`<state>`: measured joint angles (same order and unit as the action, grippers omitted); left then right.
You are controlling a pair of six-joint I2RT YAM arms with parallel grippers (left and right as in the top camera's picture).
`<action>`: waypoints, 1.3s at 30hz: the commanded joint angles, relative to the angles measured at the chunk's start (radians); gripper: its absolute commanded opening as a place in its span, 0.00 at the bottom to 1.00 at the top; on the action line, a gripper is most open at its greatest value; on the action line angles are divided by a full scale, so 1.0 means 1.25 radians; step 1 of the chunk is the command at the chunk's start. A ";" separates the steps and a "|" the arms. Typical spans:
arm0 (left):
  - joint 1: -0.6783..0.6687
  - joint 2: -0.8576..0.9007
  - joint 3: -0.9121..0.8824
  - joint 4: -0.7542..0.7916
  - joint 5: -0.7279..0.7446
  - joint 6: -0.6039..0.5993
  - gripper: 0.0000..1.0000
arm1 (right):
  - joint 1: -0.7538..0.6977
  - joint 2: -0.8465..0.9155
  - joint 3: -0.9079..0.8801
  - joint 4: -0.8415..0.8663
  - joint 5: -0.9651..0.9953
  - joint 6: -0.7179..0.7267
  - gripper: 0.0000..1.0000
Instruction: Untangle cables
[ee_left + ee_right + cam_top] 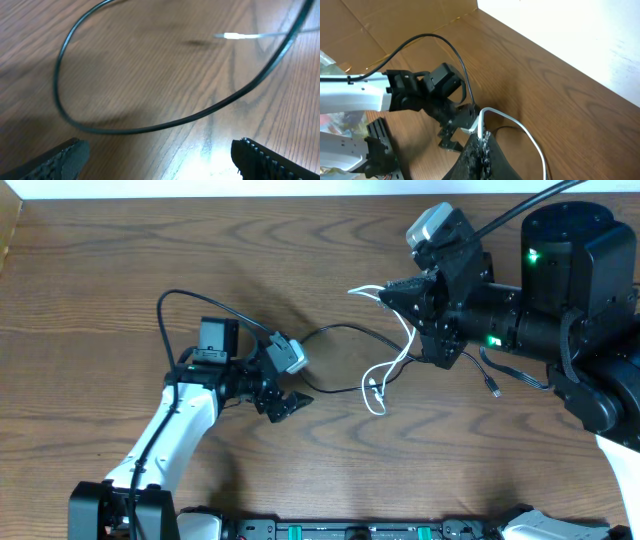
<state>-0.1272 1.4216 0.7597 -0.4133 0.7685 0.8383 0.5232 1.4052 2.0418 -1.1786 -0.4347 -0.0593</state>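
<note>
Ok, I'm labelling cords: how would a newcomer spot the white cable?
Find the right gripper, on the black arm. The white cable runs from its shut jaws and loops onto the table. It's the only pale cord; the other cables are black.

Left claw (290,406) spread wide, low; right claw (387,295) clamped, arm high.

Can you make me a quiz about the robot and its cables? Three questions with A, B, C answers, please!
1. Where does the black cable lie?
A on the table
B in a box
C over the left arm

2. What colour is the cable in the right hand?
A red
B black
C white

3. How is the left hand?
A shut on a cable
B open, holding nothing
C shut, holding nothing

Answers:
1 A, it rests flat on the wood.
2 C, the white cable sticks out of it.
3 B, it gapes wide, gripping nothing.
</note>
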 commanded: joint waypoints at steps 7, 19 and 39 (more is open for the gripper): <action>-0.118 0.079 -0.003 0.035 0.004 0.057 0.96 | 0.007 0.003 0.005 -0.002 -0.008 -0.008 0.01; -0.145 0.154 -0.002 0.169 -0.081 0.055 0.08 | 0.007 0.005 0.005 -0.024 0.003 -0.008 0.01; -0.054 0.154 -0.002 0.206 -0.281 -0.083 0.08 | -0.006 0.005 0.005 -0.023 0.925 0.038 0.01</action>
<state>-0.2024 1.6085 0.7597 -0.1463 0.4347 0.7555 0.5224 1.4094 2.0418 -1.2083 0.4305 -0.0345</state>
